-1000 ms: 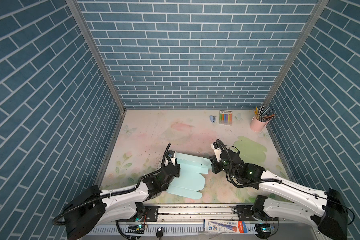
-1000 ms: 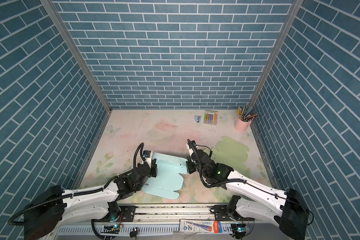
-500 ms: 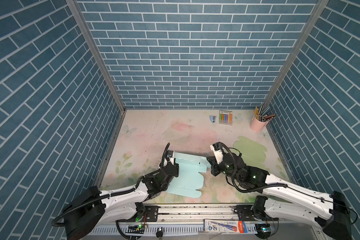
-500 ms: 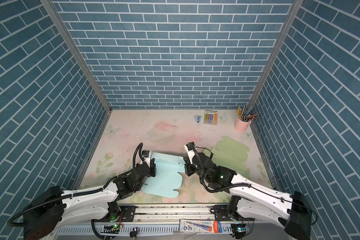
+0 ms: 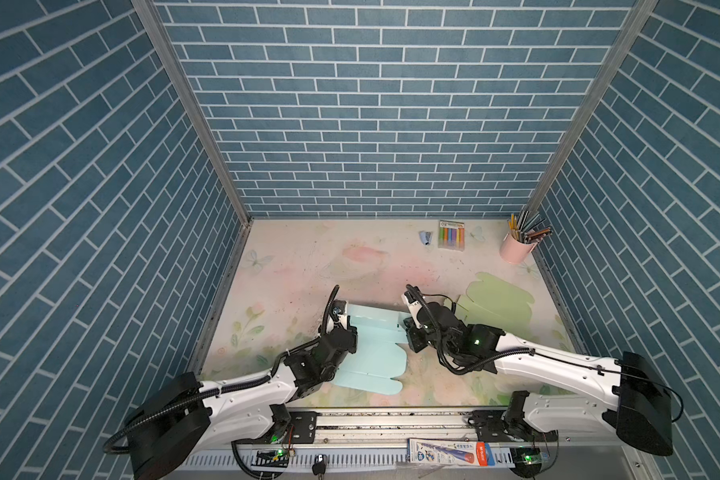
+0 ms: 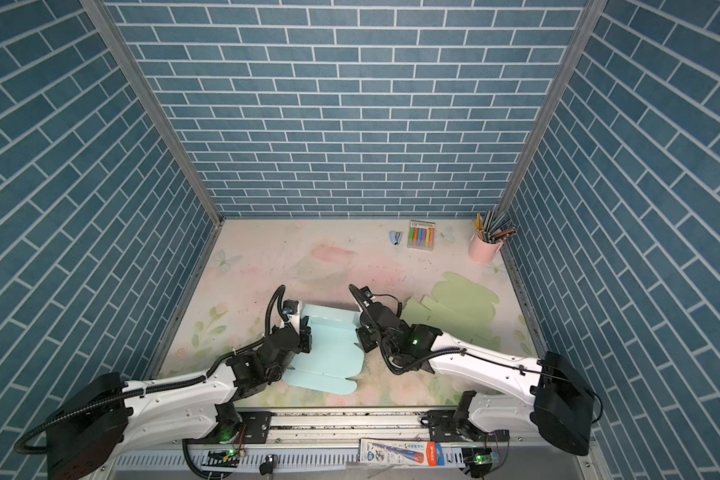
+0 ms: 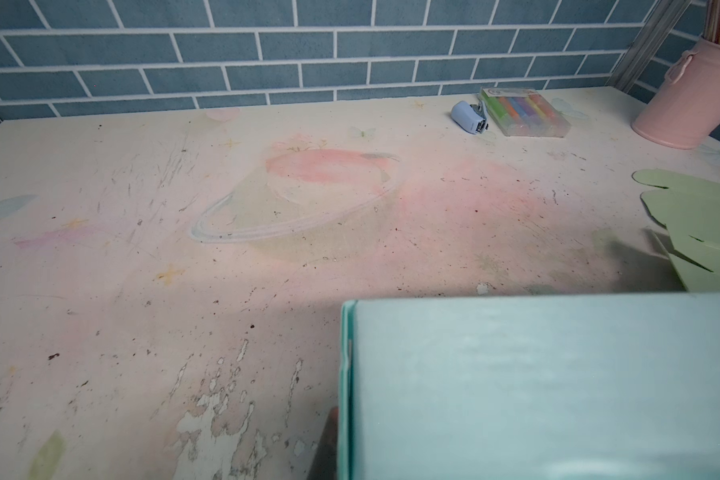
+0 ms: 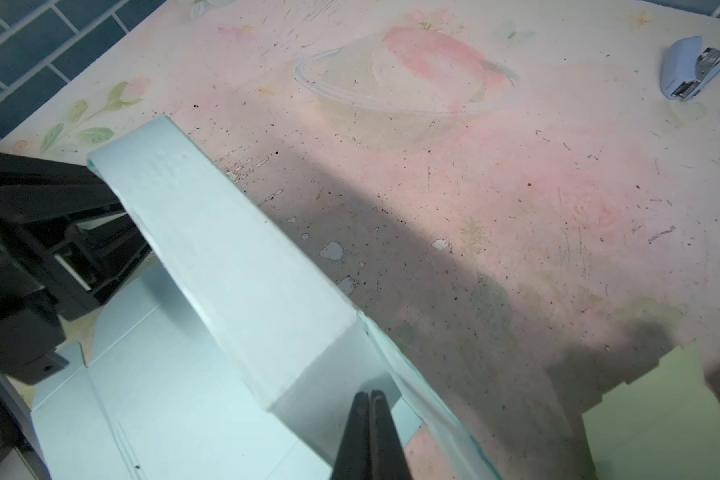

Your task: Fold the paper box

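The light blue paper box [image 5: 375, 357] [image 6: 329, 357] lies at the front middle of the table, its far wall [image 8: 225, 257] folded upright. My left gripper [image 5: 346, 328] [image 6: 304, 328] is shut on the left end of that wall. The wall's edge [image 7: 344, 374] runs down the left wrist view, with one dark finger [image 7: 328, 449] just beside it. My right gripper [image 5: 408, 332] [image 6: 360, 332] is at the wall's right end. Its fingers [image 8: 368, 399] are shut together with nothing between them, their tip against the small side flap at the box's corner.
A flat green paper cutout [image 5: 495, 307] lies right of the box, behind my right arm. At the back right stand a pink cup of pencils [image 5: 516, 249], a pack of markers [image 5: 451, 235] and a small blue stapler [image 5: 425, 237]. Brick walls enclose three sides.
My right gripper has moved left to the box's right end, and the flap that stuck out there has turned inward. The left gripper has kept its hold, hardly moving.
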